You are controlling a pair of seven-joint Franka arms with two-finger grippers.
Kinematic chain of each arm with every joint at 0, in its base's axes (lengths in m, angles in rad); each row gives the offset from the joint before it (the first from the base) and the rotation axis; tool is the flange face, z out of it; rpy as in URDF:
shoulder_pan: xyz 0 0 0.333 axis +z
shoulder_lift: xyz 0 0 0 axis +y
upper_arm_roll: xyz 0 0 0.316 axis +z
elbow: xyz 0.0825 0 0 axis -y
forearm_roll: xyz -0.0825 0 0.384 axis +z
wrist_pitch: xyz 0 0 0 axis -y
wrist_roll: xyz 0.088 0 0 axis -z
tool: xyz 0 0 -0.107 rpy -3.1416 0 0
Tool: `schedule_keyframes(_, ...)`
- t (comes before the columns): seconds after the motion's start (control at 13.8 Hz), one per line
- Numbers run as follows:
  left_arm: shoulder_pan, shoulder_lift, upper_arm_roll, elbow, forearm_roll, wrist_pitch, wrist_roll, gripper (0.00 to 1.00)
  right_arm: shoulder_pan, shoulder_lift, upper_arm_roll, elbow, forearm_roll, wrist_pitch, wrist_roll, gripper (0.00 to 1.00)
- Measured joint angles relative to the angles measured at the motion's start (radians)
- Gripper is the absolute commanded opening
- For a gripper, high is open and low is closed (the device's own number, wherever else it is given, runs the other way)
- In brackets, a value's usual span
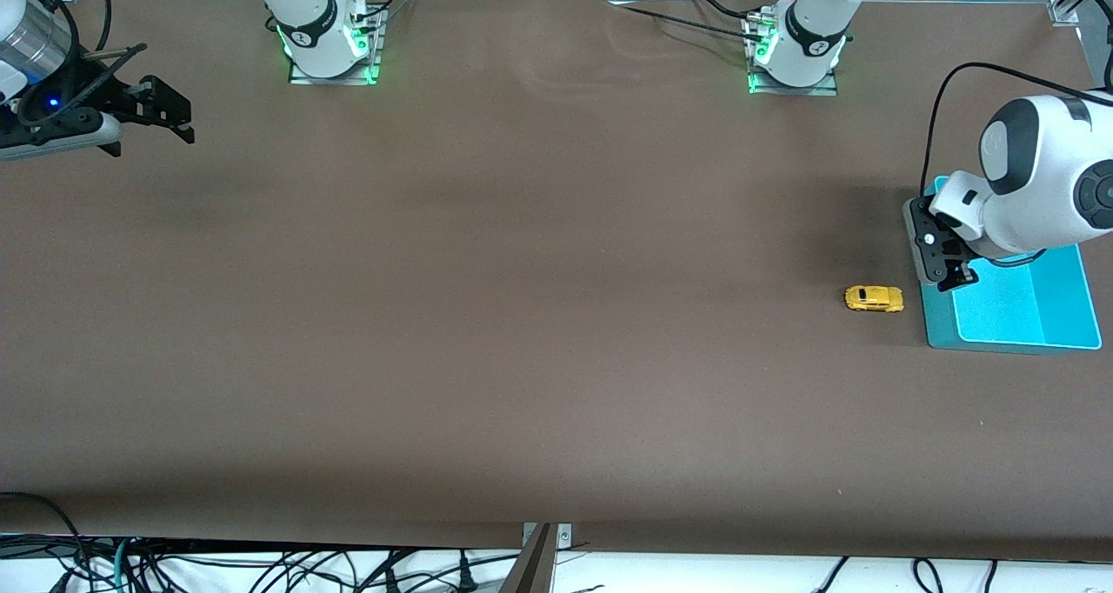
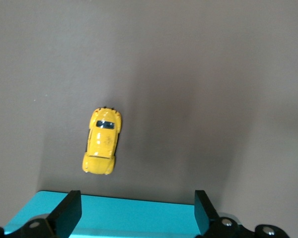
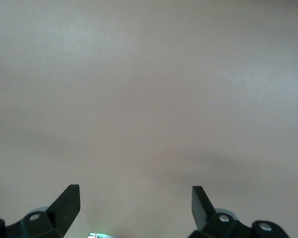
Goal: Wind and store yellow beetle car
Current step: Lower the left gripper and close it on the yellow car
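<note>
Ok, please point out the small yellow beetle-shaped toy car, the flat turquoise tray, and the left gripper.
Yellow beetle car (image 1: 874, 298), front view, roof.
Turquoise tray (image 1: 1017, 310), front view, bare floor.
Left gripper (image 2: 135, 210), left wrist view, between open fingertips.

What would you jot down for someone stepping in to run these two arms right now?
Left gripper: open, empty, over the edge of the teal tray.
Right gripper: open, empty, waiting over bare table at the right arm's end.
Yellow beetle car: upright on the table beside the tray, at the left arm's end, untouched.
Done: nothing visible; the car is not in the tray.
Left: grasp the car, wind it, store it, likely in the tray.
</note>
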Motion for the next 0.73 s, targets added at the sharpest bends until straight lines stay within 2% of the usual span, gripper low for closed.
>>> schedule_keyframes(0.15,0.002,0.001,-0.002,-0.078,0.0,0.135,0.003,1.0,0.0,0.0,0.0,0.0,0.0,0.0,0.0,1.0)
schedule_keyframes(0.29,0.002,0.002,-0.007,-0.114,0.0,0.196,0.005,1.0,0.0,0.0,0.0,0.001,0.0,0.0,0.0,1.0)
schedule_keyframes(0.73,0.039,0.09,-0.004,-0.122,0.006,0.333,0.021,1.0,0.002,0.0,0.0,0.001,-0.001,0.0,0.0,1.0)
